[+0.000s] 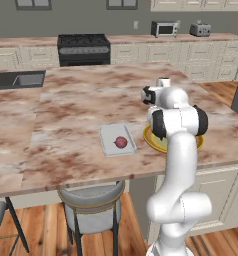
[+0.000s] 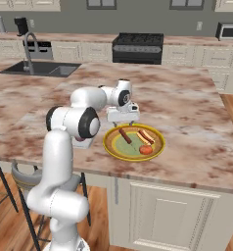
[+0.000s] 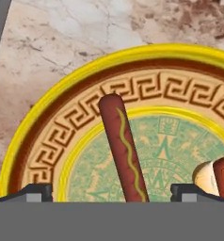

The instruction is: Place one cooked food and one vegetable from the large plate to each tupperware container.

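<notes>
The large plate sits on the marbled island counter near its front edge, yellow-rimmed with a brown patterned band and a pale green centre. In the right base view it holds three foods: one sausage lying across the left of the centre, one hot dog in a bun to its right, and one round red tomato nearest the front rim. The hand view shows the sausage close up, with a wavy mustard line along it, running up onto the patterned band, and the bun's pale end at the right edge.

One tupperware container is on the counter. The tupperware container lies left of the plate in the left base view, with a single red onion in it. The same tupperware container lies left of the plate in the right base view, partly hidden by the arm.

The arm bends over the plate's back rim, its wrist pointing down. The gripper hovers above the sausage, fingers spread apart with one tip on either side of it and nothing held.
</notes>
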Motion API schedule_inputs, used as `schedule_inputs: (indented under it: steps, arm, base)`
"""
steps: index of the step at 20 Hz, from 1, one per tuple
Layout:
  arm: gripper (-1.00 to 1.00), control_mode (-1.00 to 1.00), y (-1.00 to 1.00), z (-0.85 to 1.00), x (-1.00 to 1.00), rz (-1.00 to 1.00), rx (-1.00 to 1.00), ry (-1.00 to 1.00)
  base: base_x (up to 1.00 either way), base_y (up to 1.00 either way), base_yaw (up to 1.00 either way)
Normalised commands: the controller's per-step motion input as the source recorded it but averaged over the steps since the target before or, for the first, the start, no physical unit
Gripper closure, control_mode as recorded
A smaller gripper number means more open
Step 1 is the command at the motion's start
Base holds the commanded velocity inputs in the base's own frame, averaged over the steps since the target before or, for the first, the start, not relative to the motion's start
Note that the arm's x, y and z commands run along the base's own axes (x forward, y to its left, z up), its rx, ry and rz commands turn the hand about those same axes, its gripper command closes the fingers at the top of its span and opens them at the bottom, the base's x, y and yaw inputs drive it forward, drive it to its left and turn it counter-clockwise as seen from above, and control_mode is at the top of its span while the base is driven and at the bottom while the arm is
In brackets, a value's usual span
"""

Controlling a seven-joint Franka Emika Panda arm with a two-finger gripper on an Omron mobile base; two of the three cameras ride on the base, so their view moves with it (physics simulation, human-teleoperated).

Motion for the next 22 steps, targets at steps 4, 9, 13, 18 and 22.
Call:
schedule_inputs:
  steps: [4,9,13,18,22]
  arm:
    - [-1.0,-1.0,-0.28,-0.51,0.02,0.02,0.0,0.0]
    - [-1.0,-1.0,-0.04,-0.44,-0.02,0.11,0.0,0.0]
    - [-1.0,-1.0,0.0,-0.31,-0.21,0.15,0.0,0.0]
    - [-1.0,-1.0,0.0,-0.32,-0.14,0.14,0.0,0.0]
    - [-1.0,-1.0,0.0,-0.11,0.0,0.03,0.0,0.0]
  base:
    - [0.0,0.0,0.0]
    - [0.0,0.0,0.0]
    - [0.0,0.0,0.0]
    - [0.0,0.0,0.0]
    - [0.0,0.0,0.0]
